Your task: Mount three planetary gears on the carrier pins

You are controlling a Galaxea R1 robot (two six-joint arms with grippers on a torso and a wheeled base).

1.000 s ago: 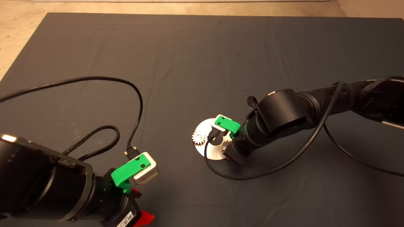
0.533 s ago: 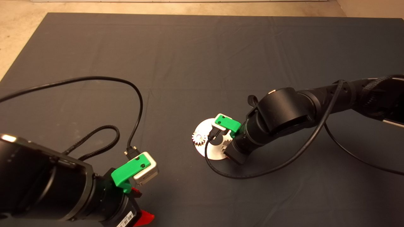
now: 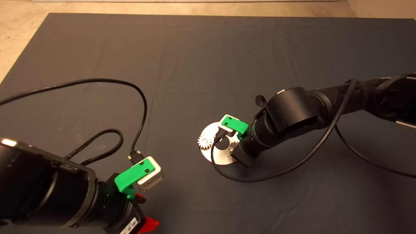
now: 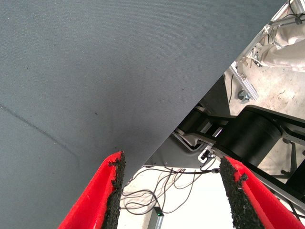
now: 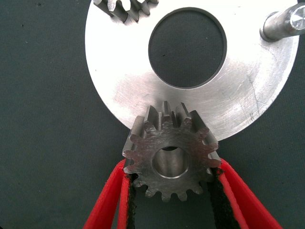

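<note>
I judge one gear point(image 3: 205, 142) is already on the disc point(image 5: 119, 90), my right gripper point(image 5: 172, 188) grips a second gear point(image 5: 171, 160) over its near rim, one pin point(image 5: 284, 25) stands bare, and my left gripper point(image 4: 171, 191) waits partly open at the mat's near-left edge.

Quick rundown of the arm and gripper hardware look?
Two black cylindrical arms. Each carries a green bracket holding a white wrist camera, fed by black cables; a braided one loops beside the left arm. Left gripper and right gripper have red fingers with rough black pads. A white barcode label sits by the left gripper.
</note>
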